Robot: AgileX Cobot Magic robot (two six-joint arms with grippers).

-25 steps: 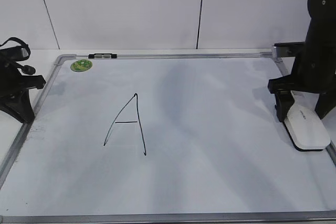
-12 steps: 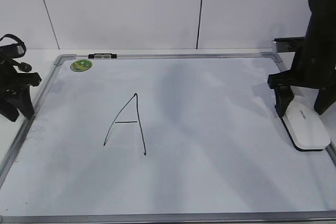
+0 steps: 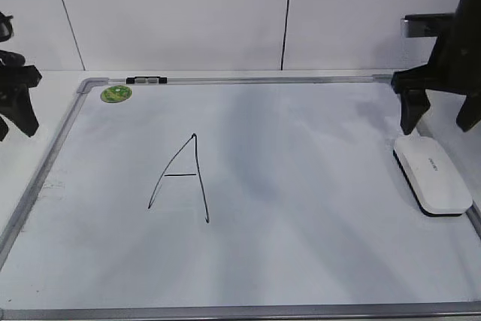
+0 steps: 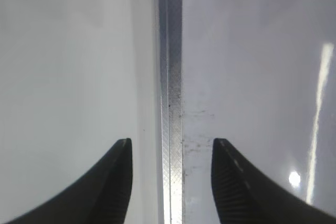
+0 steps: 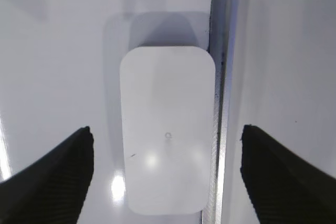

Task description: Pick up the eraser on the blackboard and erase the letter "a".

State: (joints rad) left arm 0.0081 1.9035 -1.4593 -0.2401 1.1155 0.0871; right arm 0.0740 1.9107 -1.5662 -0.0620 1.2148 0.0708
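Observation:
The white eraser lies flat on the blackboard against its right frame. My right gripper hangs above the eraser's far end, open and empty. In the right wrist view the eraser lies below and between the open jaws, apart from both. A tall capital "A" is drawn left of the middle. No small letter "a" shows anywhere on the board. My left gripper is open over the board's left frame, its jaws holding nothing.
A round green sticker sits in the far left corner of the board. A small black-and-white clip sits on the top frame. A white wall stands behind the board. The eraser touches the grey right frame.
The right gripper has risen from around the eraser, which stays lying on the board. The left gripper has risen and moved left, off the board's edge.

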